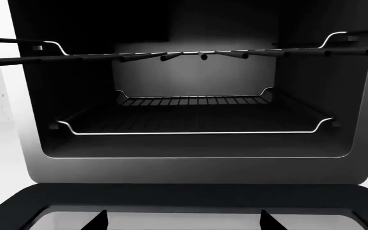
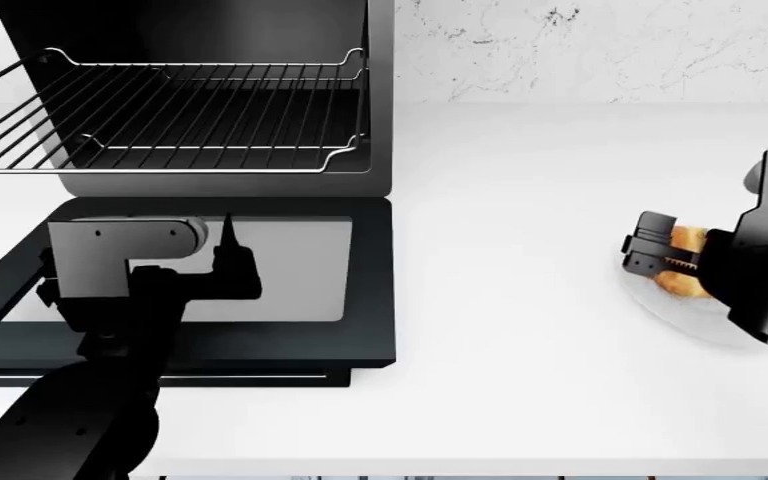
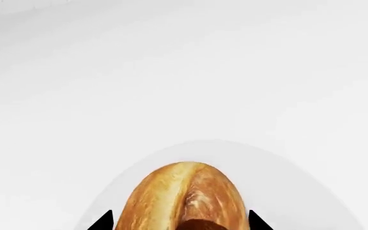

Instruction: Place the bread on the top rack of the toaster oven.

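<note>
White countertop (image 2: 518, 300) under a marbled wall, and the right gripper (image 3: 180, 221) has its dark fingertips (image 3: 101, 221) spread either side of the golden-brown round bread (image 3: 180, 201), flanking it on the flat white plate (image 3: 286, 182) at the right. Left gripper (image 1: 180, 220), fingers apart and holding nothing, hovers over the black-framed glass door (image 2: 371, 300) of the steel-grey toaster oven (image 2: 381, 120), silver wire top rack (image 2: 157, 110) pulled out, bare.
</note>
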You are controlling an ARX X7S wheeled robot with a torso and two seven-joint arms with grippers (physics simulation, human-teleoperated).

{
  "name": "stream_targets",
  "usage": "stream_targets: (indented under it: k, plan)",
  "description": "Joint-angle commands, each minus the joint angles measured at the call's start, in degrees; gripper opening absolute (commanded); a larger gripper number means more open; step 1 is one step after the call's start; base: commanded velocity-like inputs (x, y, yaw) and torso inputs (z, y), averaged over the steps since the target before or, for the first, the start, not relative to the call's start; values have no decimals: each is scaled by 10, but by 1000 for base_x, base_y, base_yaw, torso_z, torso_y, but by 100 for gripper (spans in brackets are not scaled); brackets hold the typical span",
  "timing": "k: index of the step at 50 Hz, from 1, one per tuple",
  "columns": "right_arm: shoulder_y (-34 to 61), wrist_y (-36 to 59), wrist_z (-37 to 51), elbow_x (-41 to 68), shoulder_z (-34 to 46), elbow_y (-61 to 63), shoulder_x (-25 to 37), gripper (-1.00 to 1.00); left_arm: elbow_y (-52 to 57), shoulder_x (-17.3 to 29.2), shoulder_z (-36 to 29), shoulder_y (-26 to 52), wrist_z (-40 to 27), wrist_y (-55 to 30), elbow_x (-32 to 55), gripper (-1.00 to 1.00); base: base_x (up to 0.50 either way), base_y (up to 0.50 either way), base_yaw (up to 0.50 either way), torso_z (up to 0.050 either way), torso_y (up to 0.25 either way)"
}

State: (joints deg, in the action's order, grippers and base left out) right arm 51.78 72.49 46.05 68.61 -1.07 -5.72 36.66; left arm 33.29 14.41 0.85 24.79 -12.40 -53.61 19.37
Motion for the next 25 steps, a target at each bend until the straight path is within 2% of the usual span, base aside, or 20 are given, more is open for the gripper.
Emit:
stream_targets:
  k: [1,2,14,25]
  plan:
    - [-7,-1,-20,-17,-6,-4,-11,100,-3,-11,15,-1,11,7,-6,100,0,0,0,0,0]
    - [-8,-1,-16,-18,-7,-3,-11,-100,-3,-11,14,-1,11,8,-6,100,0,0,0,0,0]
    - [0,-5,-12,-19,-3,14,-5,-100,-5,-9,12,-4,9,12,-3,100,0,0,0,0,0]
    - [71,51,45,22,-1,79,2,-100,-1,-8,12,-3,5,9,2,100,0,0,0,0,0]
